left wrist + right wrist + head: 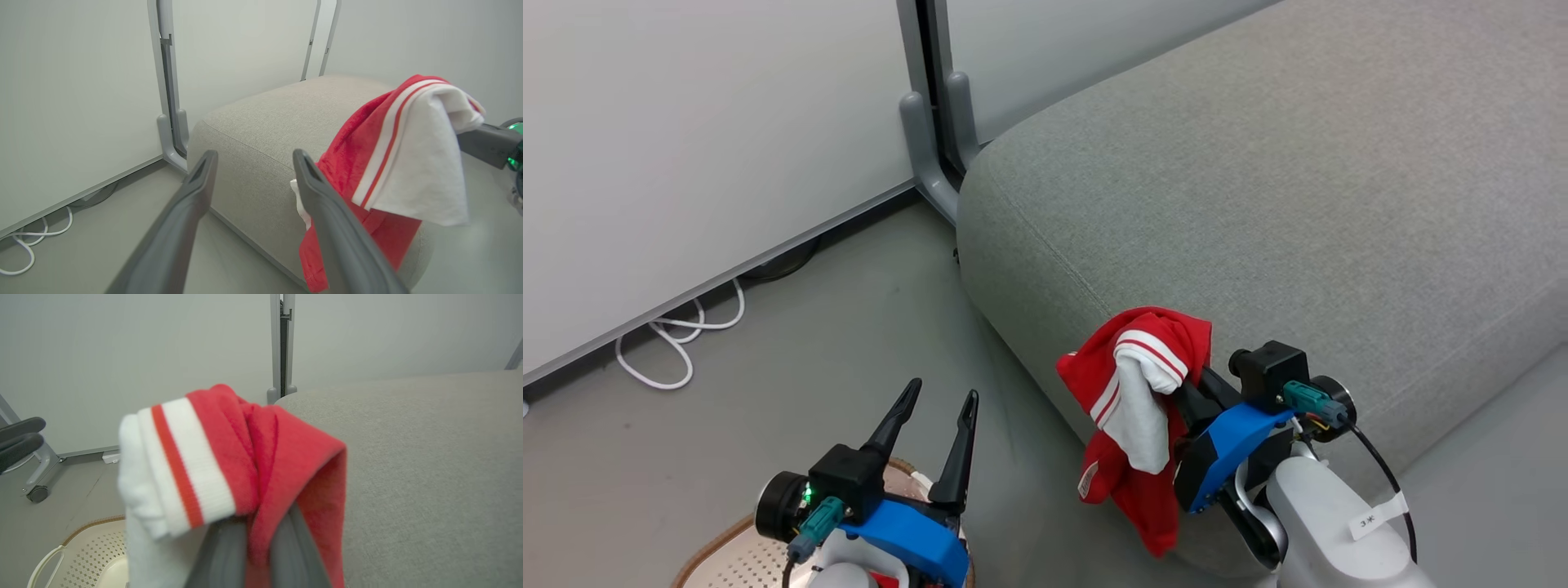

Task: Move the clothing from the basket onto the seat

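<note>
Frankly, the danger is letting go too soon: the red garment (1131, 384) hangs from my right gripper (1194, 390) at the rounded front edge of the seat (1258, 204), most of it dangling floorward, so it could slide off. My right jaws are clenched on a bunched fold, forearm raised beside that edge. My left gripper (943, 392) hovers spread and empty above the basket (743, 555).

The grey floor (849, 327) carries the seat (1258, 180), the basket (752, 563) (partly seen) and a white cable (690, 371).
</note>
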Tool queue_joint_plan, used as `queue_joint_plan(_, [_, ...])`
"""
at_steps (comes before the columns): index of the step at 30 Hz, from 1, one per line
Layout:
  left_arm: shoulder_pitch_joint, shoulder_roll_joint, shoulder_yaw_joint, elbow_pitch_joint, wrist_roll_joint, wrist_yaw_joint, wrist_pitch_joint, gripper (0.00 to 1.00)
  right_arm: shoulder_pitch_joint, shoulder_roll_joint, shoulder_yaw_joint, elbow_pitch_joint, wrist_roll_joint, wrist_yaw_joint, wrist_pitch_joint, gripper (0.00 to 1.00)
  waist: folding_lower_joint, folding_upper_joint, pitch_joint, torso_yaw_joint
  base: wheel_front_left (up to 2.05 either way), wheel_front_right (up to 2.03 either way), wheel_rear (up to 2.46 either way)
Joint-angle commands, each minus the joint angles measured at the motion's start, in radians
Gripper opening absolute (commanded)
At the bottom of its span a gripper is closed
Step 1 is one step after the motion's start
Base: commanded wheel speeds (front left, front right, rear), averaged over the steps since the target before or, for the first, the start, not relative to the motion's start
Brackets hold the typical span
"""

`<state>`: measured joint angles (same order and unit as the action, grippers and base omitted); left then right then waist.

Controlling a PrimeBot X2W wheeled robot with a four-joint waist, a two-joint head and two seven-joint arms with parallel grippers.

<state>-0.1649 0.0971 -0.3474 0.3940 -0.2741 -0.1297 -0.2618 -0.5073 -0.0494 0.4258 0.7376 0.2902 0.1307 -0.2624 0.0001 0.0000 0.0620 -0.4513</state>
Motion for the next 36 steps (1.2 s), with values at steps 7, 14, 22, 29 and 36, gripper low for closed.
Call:
queue_joint_plan(7, [-0.016,0.008,0.001,-0.001,-0.005,-0.001,-0.005,1.0,0.0,-0.002,0.008,-0.011,0.004,0.0,-0.004,0.0,-0.0001,0.0,0.009,-0.054,0.0,0.0,0.0])
queue_joint_plan(14, [-0.021,0.005,-0.003,-0.001,-0.002,-0.001,-0.005,1.0,0.002,-0.002,-0.002,-0.013,0.012,0.0,-0.004,0.0,-0.0001,0.0,0.012,-0.066,0.0,0.0,0.0])
queue_joint_plan(22, [-0.027,0.014,-0.014,-0.007,-0.003,-0.001,-0.005,1.0,-0.001,-0.002,-0.02,-0.018,0.011,0.0,-0.004,0.0,-0.0001,0.0,0.024,-0.044,0.0,0.0,0.0])
queue_joint_plan(29, [-0.042,0.028,0.001,-0.031,0.014,-0.001,-0.005,1.0,-0.085,-0.002,-0.098,-0.048,0.097,0.0,-0.004,0.0,-0.0001,0.0,0.084,-0.03,0.0,0.0,0.0])
queue_joint_plan(36, [-0.112,0.071,-0.012,-0.082,0.036,-0.001,-0.005,1.0,-0.295,-0.018,-0.266,-0.035,0.067,0.0,0.001,0.0,-0.0001,0.0,0.242,0.001,0.0,0.0,0.0])
